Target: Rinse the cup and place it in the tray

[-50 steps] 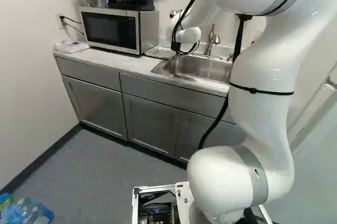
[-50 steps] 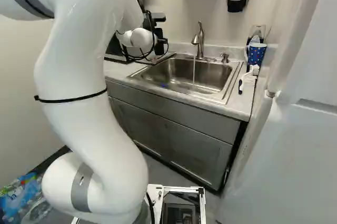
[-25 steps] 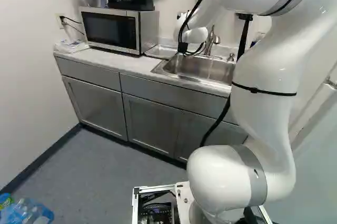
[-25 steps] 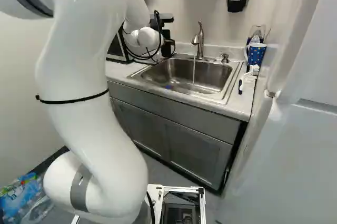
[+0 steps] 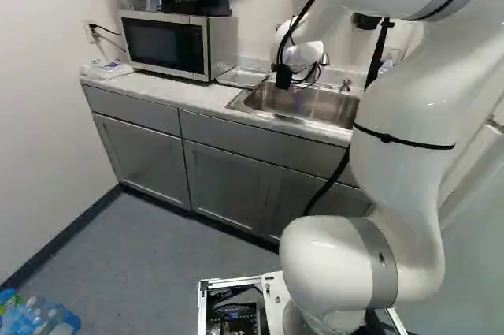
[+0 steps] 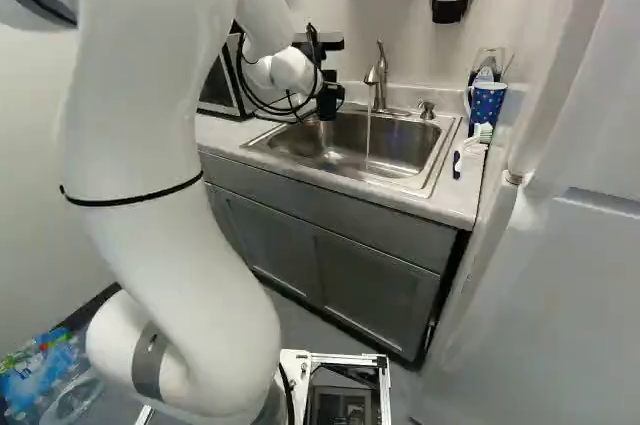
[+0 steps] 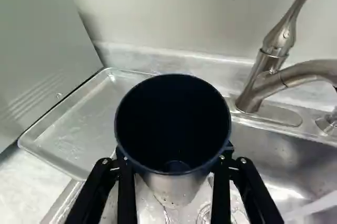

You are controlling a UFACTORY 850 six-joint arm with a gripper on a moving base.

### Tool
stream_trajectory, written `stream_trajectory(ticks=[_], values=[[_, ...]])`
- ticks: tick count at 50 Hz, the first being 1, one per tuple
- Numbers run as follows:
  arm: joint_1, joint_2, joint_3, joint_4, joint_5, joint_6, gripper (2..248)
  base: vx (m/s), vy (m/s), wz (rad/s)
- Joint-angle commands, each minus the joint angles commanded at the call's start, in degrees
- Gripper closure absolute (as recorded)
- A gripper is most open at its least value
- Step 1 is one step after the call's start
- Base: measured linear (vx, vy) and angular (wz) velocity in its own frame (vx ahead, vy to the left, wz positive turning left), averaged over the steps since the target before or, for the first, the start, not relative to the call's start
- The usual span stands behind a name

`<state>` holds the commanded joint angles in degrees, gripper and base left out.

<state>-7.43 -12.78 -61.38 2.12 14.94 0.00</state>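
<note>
The tool [image 7: 175,158] was clamped on the cup [image 7: 172,113], one finger against each side, with the mouth open toward the wrist camera. The cup hung over the near-tray end of the sink [image 6: 400,145], its base clear of the metal so far as the wrist view showed. Whether its inside was wet, I could not tell.

The faucet [image 6: 380,75] stood to one side of it, with a thin stream [image 6: 368,137] falling well apart from the cup. I judged the rinse to be the step in hand: it called for a level sidewise carry, high enough to pass over the sink's rim and low enough to slip beneath the spout. The mouth was best centred under the water, then the cup tipped to pour out over the basin, with the wrist and its cables kept out of the splash. A wet wall might slide between the pads, so a steady hold mattered.

The tray [image 7: 79,124] lay on the bench [image 5: 169,91] beside the sink, close by the microwave [image 5: 169,45], handy for an upright setting-down after draining.
</note>
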Motion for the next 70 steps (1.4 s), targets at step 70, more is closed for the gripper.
stream_trajectory(ticks=[70], values=[[-3.0,2.6,4.9,0.0,-6.0,0.0,125,0.000,0.000,0.000]])
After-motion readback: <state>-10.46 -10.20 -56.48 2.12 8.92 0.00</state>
